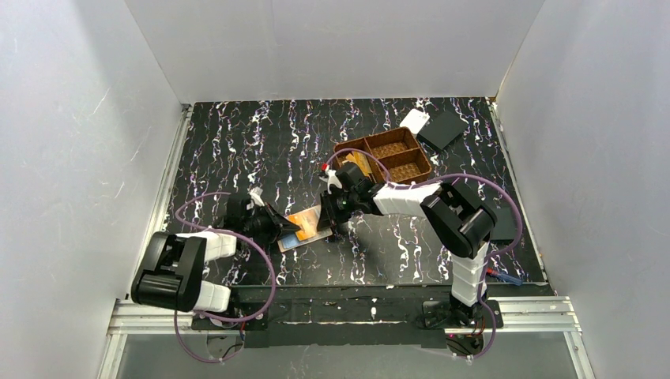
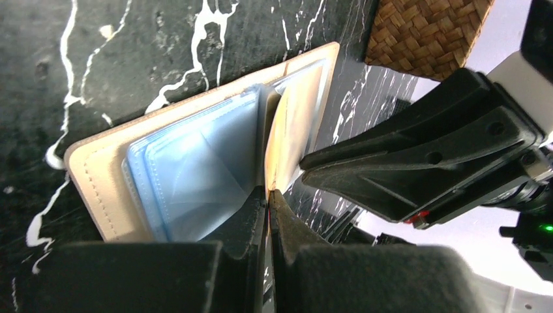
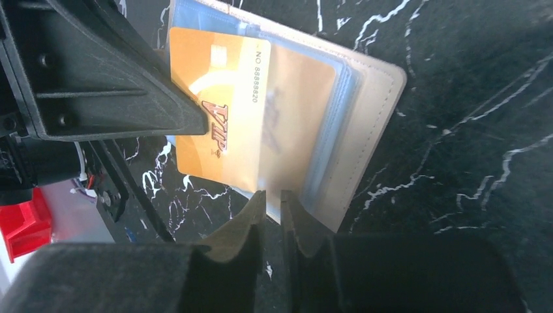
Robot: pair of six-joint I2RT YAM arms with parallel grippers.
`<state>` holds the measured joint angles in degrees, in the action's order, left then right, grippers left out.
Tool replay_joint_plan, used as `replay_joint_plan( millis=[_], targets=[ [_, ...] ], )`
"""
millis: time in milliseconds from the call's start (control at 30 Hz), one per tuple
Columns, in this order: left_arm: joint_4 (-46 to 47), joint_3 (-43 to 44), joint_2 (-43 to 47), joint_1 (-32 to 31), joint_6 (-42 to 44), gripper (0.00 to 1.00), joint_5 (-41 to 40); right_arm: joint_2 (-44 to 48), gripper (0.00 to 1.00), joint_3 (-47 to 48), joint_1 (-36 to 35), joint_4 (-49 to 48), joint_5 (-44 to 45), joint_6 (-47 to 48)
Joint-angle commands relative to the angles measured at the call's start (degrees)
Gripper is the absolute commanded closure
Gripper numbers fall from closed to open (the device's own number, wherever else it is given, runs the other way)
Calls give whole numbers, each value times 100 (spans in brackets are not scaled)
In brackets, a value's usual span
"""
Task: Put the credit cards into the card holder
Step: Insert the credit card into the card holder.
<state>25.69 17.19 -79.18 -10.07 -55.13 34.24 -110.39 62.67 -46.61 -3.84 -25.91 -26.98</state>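
Begins at the left white wall (image 1: 79,158), with the left arm reaching over the left edge of the black, white-veined table (image 1: 237,142). Brings in the left gripper (image 2: 268,195) from the near left, fingers pressed tip to tip at an orange card, over the middle of the card holder (image 2: 189,169). Cannot tell whether a leaf is pinched between them.

Finds that holder lying open near the middle of the table, with blue clear sleeves on its left half and orange on its right. Shows one credit card (image 3: 218,124), golden-orange, almost wholly outside a clear sleeve on the right half, its edge at the sleeve's mouth.

Sets the right gripper (image 3: 272,199) just off that card's free edge, tips parted by a narrow slit with nothing seen between them. Crowds both grippers over the holder, with hardly any room between.

Farther right and far, places a brown woven basket (image 1: 430,167) just beyond the right gripper, a second card (image 1: 359,163) in its left compartment. Beyond it, near the far right corner, puts a white piece (image 1: 414,120) touching a black square (image 1: 442,130). Ends at the right white wall (image 1: 592,158), with open table to the near right of the right arm.
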Motion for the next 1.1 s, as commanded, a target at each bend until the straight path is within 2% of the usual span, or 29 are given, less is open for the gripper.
replay_joint_plan(
  millis=[0,233,333,433,633,767,833,967,1067],
  targets=[
    [-1151,325,-237,63,883,100,501,79,73,394,161,867,398,357],
    [-1497,768,-842,175,1141,100,1031,-86,57,735,216,1216,654,577],
    [-1497,891,-924,172,1185,100,1067,-284,55,804,207,1172,566,575],
    [-1505,981,-984,172,1236,100,1119,-425,60,747,162,924,452,454],
    [-1506,1143,-1217,30,1237,100,1178,-612,81,744,32,674,369,277],
    [-1506,1240,-1270,-161,1106,100,1031,-548,83,641,29,548,429,187],
    [-1528,1163,-1111,-162,949,92,873,-495,83,601,29,560,492,198],
    [-2275,1075,-414,-162,902,64,99,-409,83,540,29,611,541,218],
    [-3012,1165,-57,-162,1047,54,-265,-371,83,509,29,606,559,220]
  ],
)
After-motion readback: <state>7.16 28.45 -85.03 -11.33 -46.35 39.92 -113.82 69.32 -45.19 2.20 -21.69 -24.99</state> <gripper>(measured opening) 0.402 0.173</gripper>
